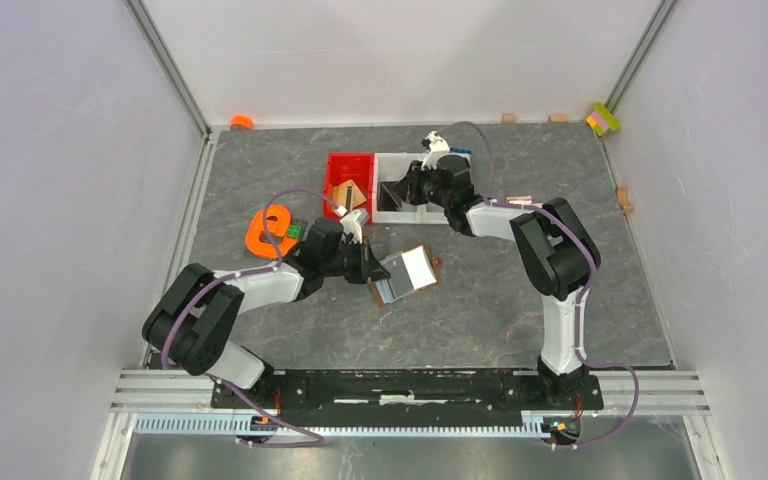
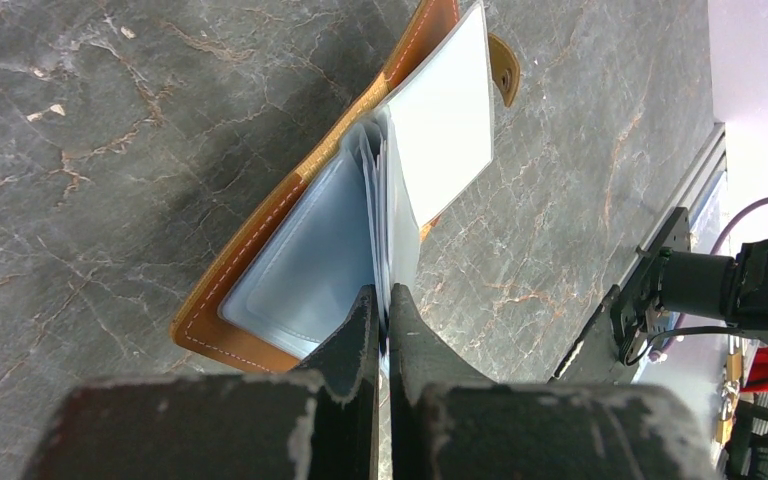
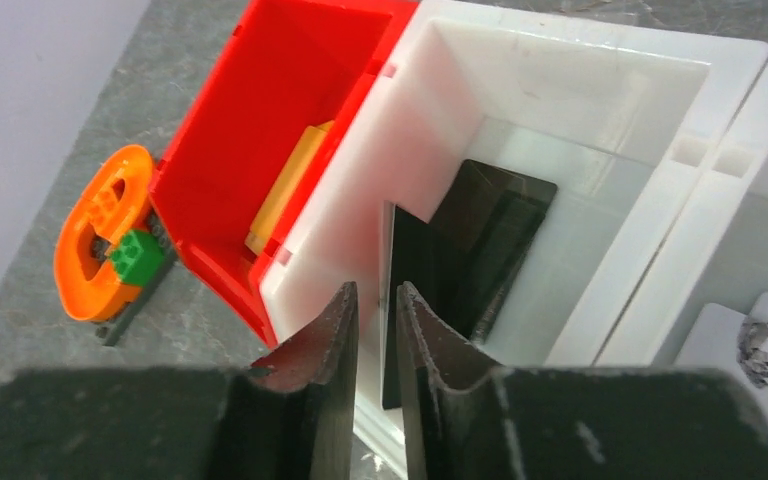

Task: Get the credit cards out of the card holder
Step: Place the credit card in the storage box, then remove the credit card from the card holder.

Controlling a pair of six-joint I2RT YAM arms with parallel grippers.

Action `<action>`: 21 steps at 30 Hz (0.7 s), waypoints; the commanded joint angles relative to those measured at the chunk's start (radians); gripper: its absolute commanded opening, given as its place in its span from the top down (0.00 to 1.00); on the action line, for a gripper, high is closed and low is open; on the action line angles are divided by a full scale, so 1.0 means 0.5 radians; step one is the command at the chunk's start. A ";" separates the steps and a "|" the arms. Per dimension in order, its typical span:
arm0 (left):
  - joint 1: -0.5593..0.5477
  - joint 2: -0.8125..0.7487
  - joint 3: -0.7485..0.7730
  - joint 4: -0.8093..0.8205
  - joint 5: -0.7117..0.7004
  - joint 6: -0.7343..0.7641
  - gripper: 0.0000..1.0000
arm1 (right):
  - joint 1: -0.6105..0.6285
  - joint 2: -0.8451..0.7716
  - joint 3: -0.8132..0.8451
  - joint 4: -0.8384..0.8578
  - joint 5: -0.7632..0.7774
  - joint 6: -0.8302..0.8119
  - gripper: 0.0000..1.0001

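Your left pincer (image 2: pixel 382 300) is clamping fully shut. Its two fingers are pressing together on the clear plastic sleeves of the small squarish brown leather card holder (image 2: pixel 290 265). The card holder is lying open on the grey marbled tabletop (image 2: pixel 110 150), with its pale grey-blue lining showing and its snap tab (image 2: pixel 505 70) sticking out past the far edge.

Your right pincer (image 3: pixel 377 292) is hanging over the white rectangular plastic bin (image 3: pixel 580 100). Its fingers are standing a narrow slit apart, and a thin dark card is showing between them.

You are looking at one card holder and at two thin flat dark grey credit cards (image 3: pixel 495 225) that can be made out inside that white bin. One is standing on edge just beneath the pincer, and the other is lying flat on the bin's floor. You cannot tell whether the standing card is touching a finger.

One red plastic bin (image 3: pixel 260 110) is sitting against the white bin's side. One orange ring-shaped toy (image 3: pixel 90 240) with one green block (image 3: pixel 138 255) on it is lying just beside the red bin.
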 commanded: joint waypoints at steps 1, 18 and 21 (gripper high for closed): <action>-0.009 -0.024 -0.021 -0.039 -0.121 0.125 0.97 | 0.008 -0.028 0.099 -0.130 0.161 -0.125 0.64; -0.018 0.193 0.182 -0.162 -0.134 0.205 0.94 | 0.154 -0.936 -0.660 -0.209 0.341 -0.494 0.51; -0.018 0.230 0.254 -0.232 -0.130 0.227 0.92 | 0.226 -1.093 -0.864 -0.195 0.364 -0.518 0.47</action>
